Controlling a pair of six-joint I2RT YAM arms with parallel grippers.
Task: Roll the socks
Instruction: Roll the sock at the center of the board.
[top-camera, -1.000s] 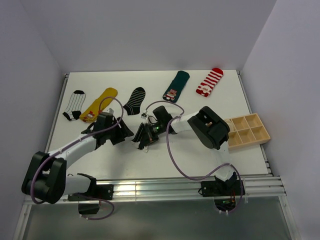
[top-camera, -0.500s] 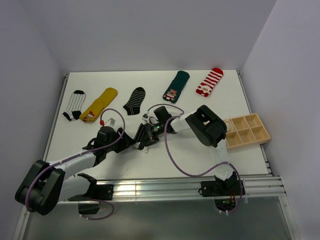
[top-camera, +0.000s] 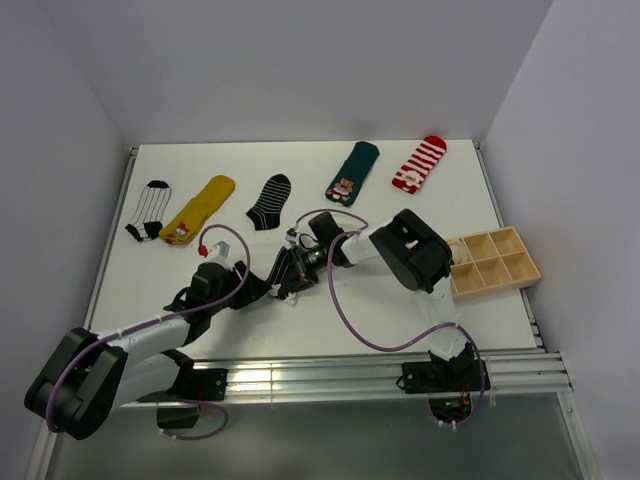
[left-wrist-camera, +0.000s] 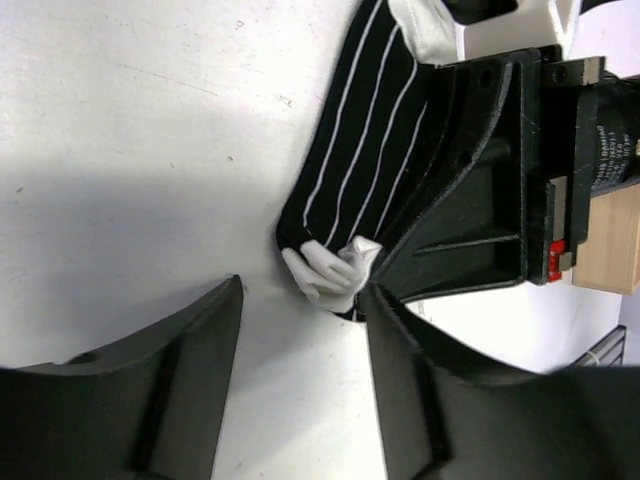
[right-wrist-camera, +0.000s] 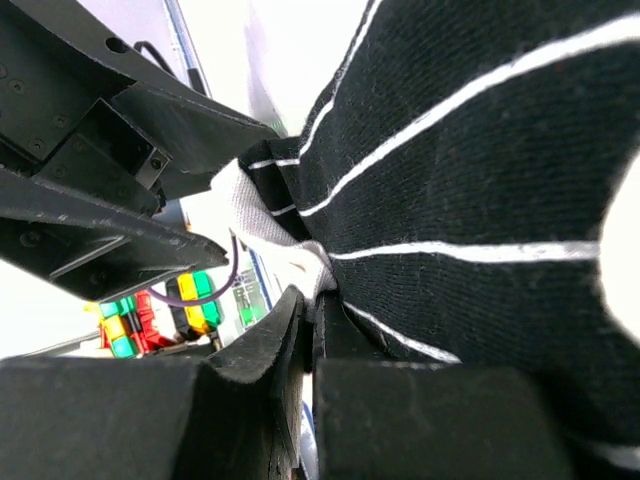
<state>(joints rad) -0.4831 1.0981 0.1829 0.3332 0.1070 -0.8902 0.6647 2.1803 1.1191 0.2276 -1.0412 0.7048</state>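
As right pincer (right-wrist-camera: 310, 312) grips; black sock (left-wrist-camera: 360, 140) points toward left pincer (left-wrist-camera: 300, 292)

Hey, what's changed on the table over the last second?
The left gripper drew back toward the near edge and now sits open before the black sock. The right gripper stayed in place, shut on that sock. The five socks at the back did not move.

left fingers (left-wrist-camera: 120, 390) spread, right fingers (right-wrist-camera: 250, 400) seemingly pinched
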